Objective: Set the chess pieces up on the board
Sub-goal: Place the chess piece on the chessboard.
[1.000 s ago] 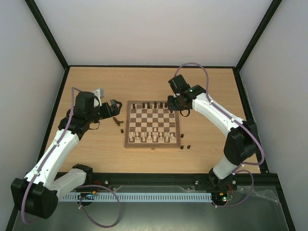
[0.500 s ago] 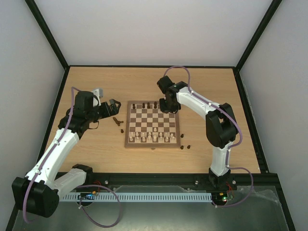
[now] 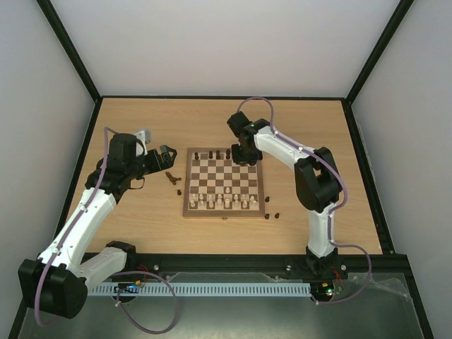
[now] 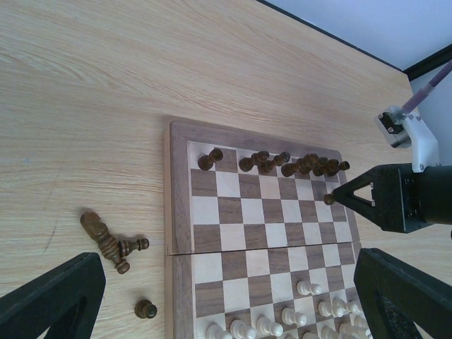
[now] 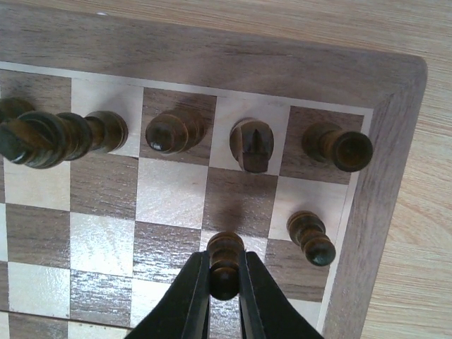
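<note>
Right gripper pinches a small dark brown wooden pawn over the checked wooden board; lower straight beside the placed dark pawn, centre on its square, then release; left gripper gapes wide, holding nothing.

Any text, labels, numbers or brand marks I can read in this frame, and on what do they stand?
None can be read.
The chessboard border shows no letters or numbers in any view.
The dark pawn gripped in the right pincer bears no markings.

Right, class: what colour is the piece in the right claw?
Dark brown piece; right wrist view shows it best.
</note>
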Robot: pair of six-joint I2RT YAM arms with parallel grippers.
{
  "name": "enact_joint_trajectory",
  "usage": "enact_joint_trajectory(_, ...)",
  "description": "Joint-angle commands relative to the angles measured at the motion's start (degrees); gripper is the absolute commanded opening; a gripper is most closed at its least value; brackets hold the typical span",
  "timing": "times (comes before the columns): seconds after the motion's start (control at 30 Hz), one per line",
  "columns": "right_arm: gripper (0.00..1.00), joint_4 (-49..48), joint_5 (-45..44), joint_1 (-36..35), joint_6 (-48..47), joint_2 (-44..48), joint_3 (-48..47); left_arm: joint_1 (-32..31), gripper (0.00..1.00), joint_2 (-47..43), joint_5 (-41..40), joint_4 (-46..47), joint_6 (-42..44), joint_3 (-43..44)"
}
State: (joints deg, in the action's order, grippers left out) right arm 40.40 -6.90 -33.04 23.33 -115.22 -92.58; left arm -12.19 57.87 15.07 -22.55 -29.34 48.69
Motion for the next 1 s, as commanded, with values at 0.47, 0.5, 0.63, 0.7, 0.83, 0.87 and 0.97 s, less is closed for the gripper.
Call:
enact_joint_trajectory(0.47,0.18,1.6,-2.6,-0.4,-0.7,-4.1,-3.4,1.1,1.0,0.3,1.2,1.0,0.8,-0.6)
enact_joint_trajectory(0.5,0.19,1.5,-2.6,-0.4,-0.7,-4.1,-3.4,1.1,1.0,0.3,1.2,1.0,0.8,-0.6)
enact_joint_trajectory(0.63,0.19,1.8,-2.9,-0.4,-0.9,-4.7,-4.1,1.2,0.99,0.4,1.3,1.1,0.8,-0.6)
enact_joint_trajectory(0.7,0.19,1.8,-2.9,-0.4,-0.9,-4.7,-4.1,1.2,0.99,0.3,1.3,1.1,0.8,-0.6)
enact_joint_trajectory(0.83,0.22,2.1,-2.6,-0.4,-0.6,-3.5,-3.9,1.2,1.0,0.3,1.3,1.0,0.8,-0.5)
enact_joint_trajectory(0.87,0.22,2.2,-2.3,-0.4,-0.6,-2.6,-3.7,1.2,1.0,0.3,1.3,0.9,0.8,-0.6)
enact_joint_trajectory(0.97,0.26,2.5,-2.2,-0.5,-0.3,1.3,-2.5,1.2,0.99,0.2,1.3,0.8,0.8,-0.6)
